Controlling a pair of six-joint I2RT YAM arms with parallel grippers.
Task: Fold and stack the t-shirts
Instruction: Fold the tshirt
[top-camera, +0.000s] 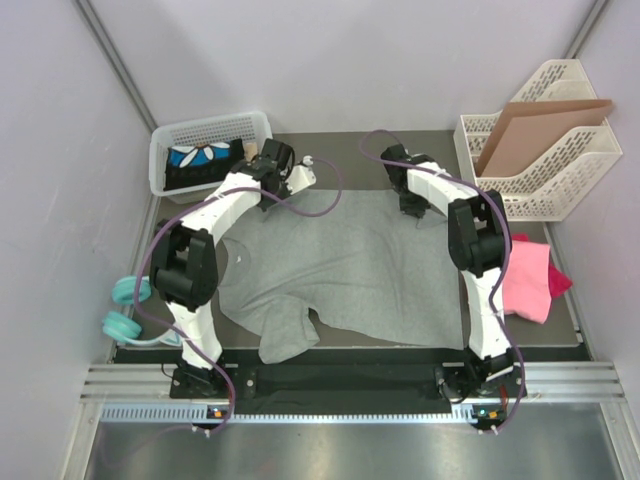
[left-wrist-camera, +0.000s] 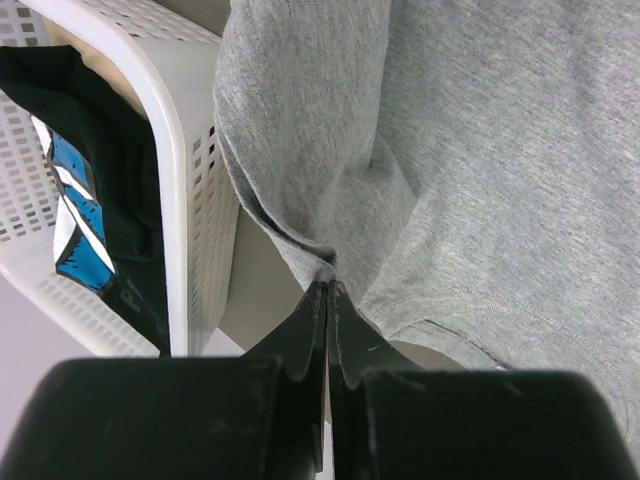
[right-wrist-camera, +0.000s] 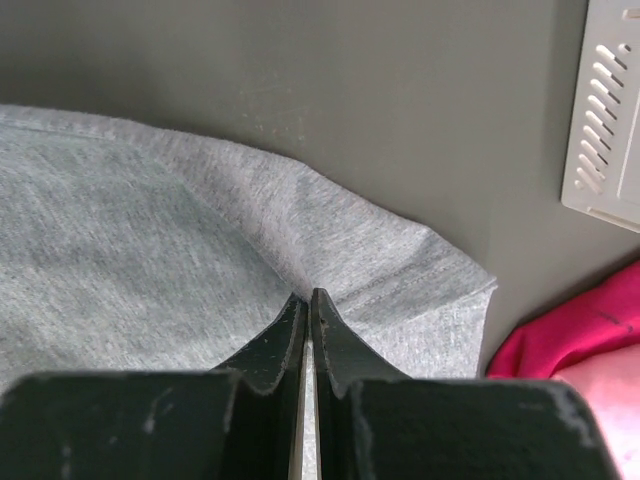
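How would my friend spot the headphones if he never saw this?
Find the dark table with the grey t-shirt spread on it. Look at its left edge, beside the left arm. The headphones are the only teal thing, with round ear cups.

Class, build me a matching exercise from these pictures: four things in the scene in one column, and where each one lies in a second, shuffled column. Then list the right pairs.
Things
1. heather grey cloth t-shirt
2. bright pink folded t-shirts
3. flat brown cardboard sheet
4. black cloth with blue and white print

Places
A. leaning in the white slotted file rack
B. inside the white perforated basket, far left
C. spread across the middle of the dark table
D. piled at the table's right edge

Pairs: 1-C, 2-D, 3-A, 4-B.
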